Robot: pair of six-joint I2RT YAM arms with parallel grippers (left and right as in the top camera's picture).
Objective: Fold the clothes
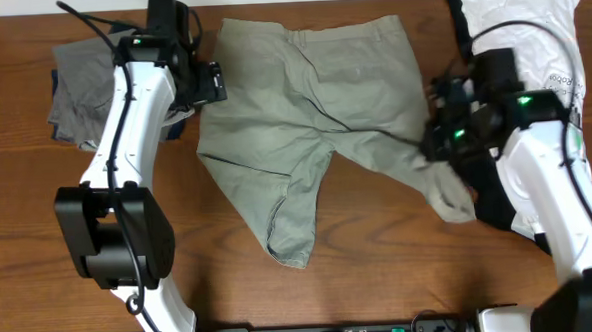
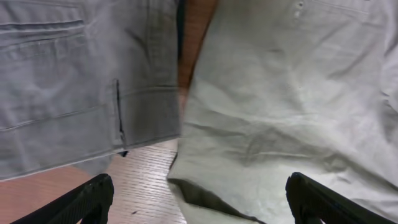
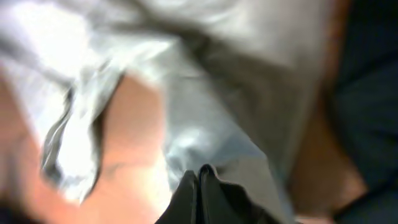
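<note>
So: khaki shorts (image 1: 304, 116) lie spread mid-table (image 1: 381, 282), waistband toward the far edge. One leg points at the near edge, the other runs right and is bunched.

Right gripper (image 1: 433, 145) is clenched on that bunched leg. Its wrist view shows the fingertips (image 3: 208, 186) pinched together with pale fabric at them.

Left gripper (image 1: 210, 85) hangs over the shorts' left edge, fingers (image 2: 81, 199) spread wide, grasping nothing.

Risks:
- The pinch looks thin, so a pull could slip off the hem.
- It may catch one layer only and twist the leg.
- With the left side unpinned, a drag could slide the whole garment onto the black piece (image 1: 490, 198).

Count: one pair of shorts, one grey piece (image 1: 73, 96), one white T-shirt (image 1: 530, 26), one black piece, two grippers.
</note>
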